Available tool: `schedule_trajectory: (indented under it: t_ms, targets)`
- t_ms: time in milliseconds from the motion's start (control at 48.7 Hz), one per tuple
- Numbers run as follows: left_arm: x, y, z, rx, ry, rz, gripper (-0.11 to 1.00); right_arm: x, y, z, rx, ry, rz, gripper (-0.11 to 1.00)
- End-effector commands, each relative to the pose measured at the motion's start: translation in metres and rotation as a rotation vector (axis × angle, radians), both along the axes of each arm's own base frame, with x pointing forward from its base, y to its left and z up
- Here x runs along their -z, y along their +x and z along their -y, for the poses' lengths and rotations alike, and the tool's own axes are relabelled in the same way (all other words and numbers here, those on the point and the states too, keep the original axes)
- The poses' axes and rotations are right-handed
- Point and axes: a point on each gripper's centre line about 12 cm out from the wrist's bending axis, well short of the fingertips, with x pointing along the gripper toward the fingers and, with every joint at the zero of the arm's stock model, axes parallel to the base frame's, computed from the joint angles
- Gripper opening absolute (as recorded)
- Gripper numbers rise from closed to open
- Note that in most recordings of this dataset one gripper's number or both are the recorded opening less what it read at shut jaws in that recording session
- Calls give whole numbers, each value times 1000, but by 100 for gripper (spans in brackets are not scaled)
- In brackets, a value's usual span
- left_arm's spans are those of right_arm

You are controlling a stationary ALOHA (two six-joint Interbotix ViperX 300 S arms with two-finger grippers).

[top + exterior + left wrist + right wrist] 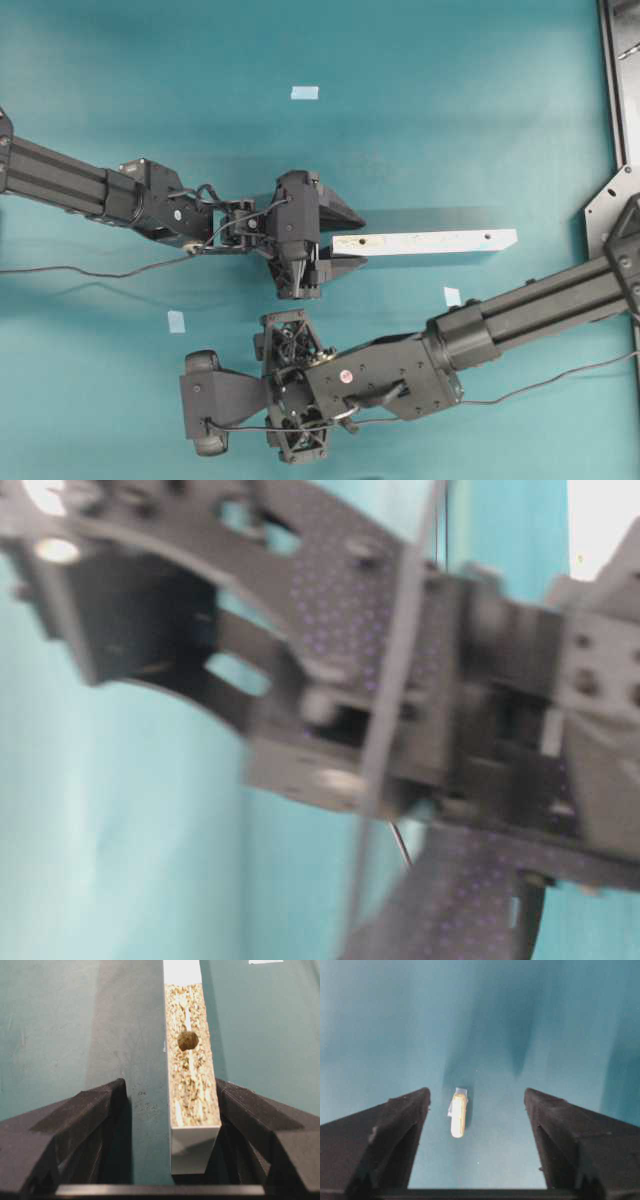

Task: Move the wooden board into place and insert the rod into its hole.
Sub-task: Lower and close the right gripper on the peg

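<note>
Your left gripper (343,242) sat at the left end of the wooden board (425,241), jaws apart with the board's end between them. In the left wrist view the board (192,1080) stood on its narrow edge, rough chipboard face up, with a dark hole (188,1040) in that face. It lay against the finger on the right of that view, with a clear gap to the other finger (85,1120); not clamped.

From overhead the board ran left to right across the teal table (450,120), its far end free, a second small dark hole (487,238) near that end.

Your right gripper (476,1102) pointed down at the table with jaws wide apart. The rod (458,1115) stood upright on the table between them, nearer the finger on the left of the right wrist view, touching neither. It partly covered a pale-blue tape square (458,1097).

Overhead, the right arm (400,375) reached across to the lower left, well apart from the board. Three more tape squares were visible: (304,93), (176,321), (452,296).

The table-level view was blurred arm hardware only; nothing readable.
</note>
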Motion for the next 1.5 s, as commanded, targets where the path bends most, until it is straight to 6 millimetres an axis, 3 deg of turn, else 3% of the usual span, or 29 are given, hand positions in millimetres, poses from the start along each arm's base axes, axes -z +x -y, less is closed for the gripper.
schedule_trajectory:
  t_ms: [0, 308, 493, 965, 1171, 1479]
  targets:
    - [4, -3, -14, -25, 11, -18, 74, -14, 5, 0, 6, 19, 42, 79]
    - [3, -2, -14, -25, 11, -16, 74, -7, 1, 1, 12, 15, 23, 73]
    - [3, -2, -14, -26, 11, -15, 74, -6, 1, 1, 11, 14, 23, 64]
    - [3, -2, -14, -25, 11, -16, 74, -2, -3, -2, 48, 34, 10, 62]
    - [2, -2, -14, -25, 11, -15, 74, -3, -3, -4, 42, 40, 25, 42]
    - [1, -2, -13, -23, 12, -11, 74, 1, -4, -5, 43, 42, 25, 42]
